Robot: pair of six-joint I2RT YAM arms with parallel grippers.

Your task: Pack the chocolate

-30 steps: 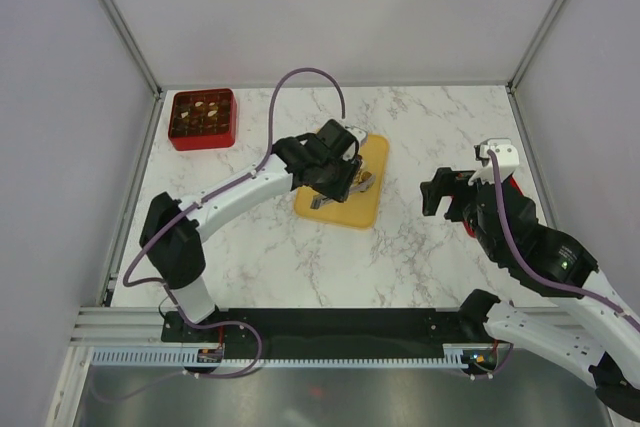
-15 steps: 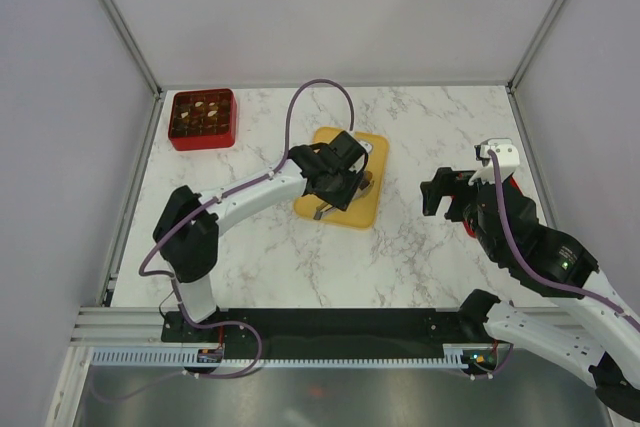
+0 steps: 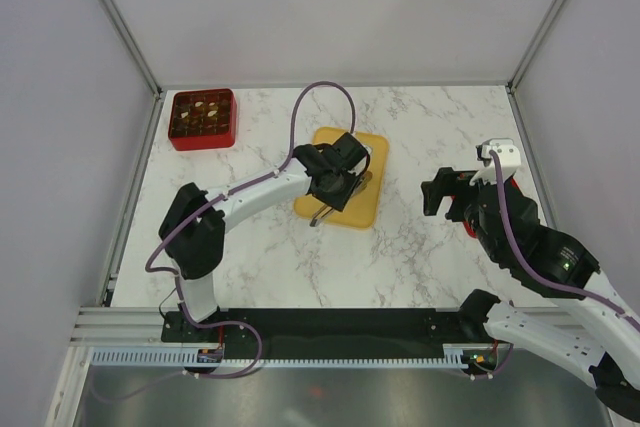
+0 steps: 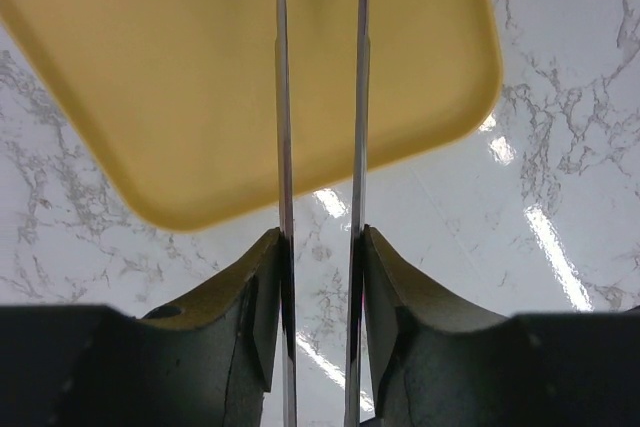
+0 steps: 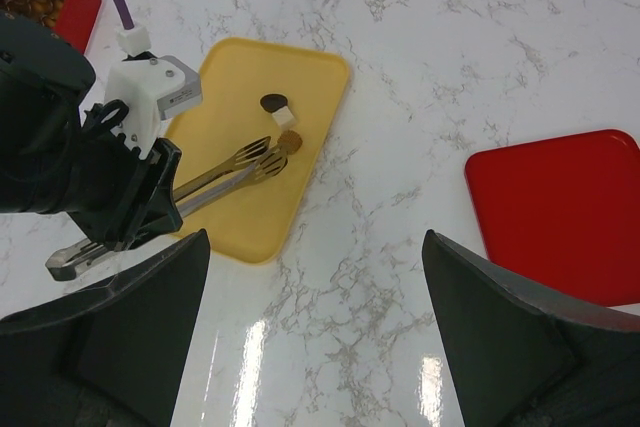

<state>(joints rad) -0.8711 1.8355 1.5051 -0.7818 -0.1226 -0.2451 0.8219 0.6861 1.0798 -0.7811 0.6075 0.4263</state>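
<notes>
- Tongs (image 4: 283, 147) run off the top edge of the left wrist view, so their tips are cut off there; the right wrist view and the top view show them.
- From above, the left arm's wrist covers most of the left gripper (image 3: 335, 187) and what lies ahead of it.
- The box (image 3: 202, 119) sits well to the left of both sets of fingers. Small brown and pale bits fill some of its grid cells, too small to count.
- Whether the tong tips touch the light brown piece just ahead of them cannot be told.
- The left gripper's fingers (image 4: 262, 297) are clamped on the tongs, one on the outer face of each arm. The two arms run parallel with a narrow gap between them.
- The right gripper (image 5: 315, 237) has its fingers spread wide and holds nothing, above bare table (image 5: 400, 67).
- Three pieces of chocolate (image 5: 272, 103) lie on the tray (image 5: 235, 217) just past the tong tips: one dark and round, one cream and squarish touching it, one light brown and round.
- The tongs are thin shiny metal, the fingers matt black.
- The tray is flat, yellow and round-cornered.
- The table is glossy white marble with grey veins.
- A lid (image 5: 560, 212), flat, red and square, lies right of the right gripper's fingers.
</notes>
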